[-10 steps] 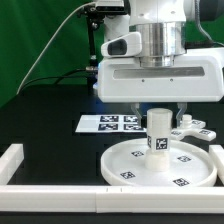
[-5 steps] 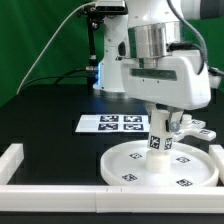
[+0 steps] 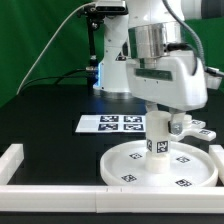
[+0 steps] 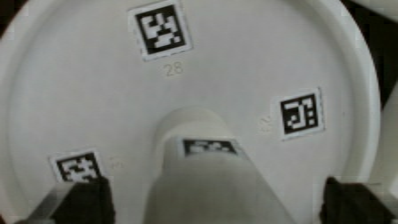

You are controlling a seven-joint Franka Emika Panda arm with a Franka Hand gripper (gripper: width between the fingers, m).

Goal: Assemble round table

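Change since 0.5 s ago: the gripper (image 3: 160, 128) has turned slightly further about its vertical axis. The leg has turned too; the disc and foot are unchanged.

- Item 1, gripper: points straight down over the disc centre, with 1 finger on each side of the leg's upper part. In the wrist view the gripper (image 4: 214, 200) shows 2 dark fingertips (image 4: 80, 200) flanking the leg. They stand clear of it.
- Item 2, leg (image 3: 159, 150): short white cylinder, upright at the centre of the disc, with 1 tag facing the exterior camera. In the wrist view the leg (image 4: 214, 175) stands between the fingers with a gap on each side.
- Item 3, disc (image 3: 128, 160): large, round and white. It lies flat on the black table (image 3: 50, 115) with several tags on its top face. The wrist view shows 3 of these tags on the disc (image 4: 107, 100).
- Item 4, foot (image 3: 192, 128): small white cross on the table just behind the disc, at the exterior view's right.
- Item 5, marker board (image 3: 112, 123): flat on the table beyond the disc.
- Item 6, rail (image 3: 50, 172): white border along the near edge.
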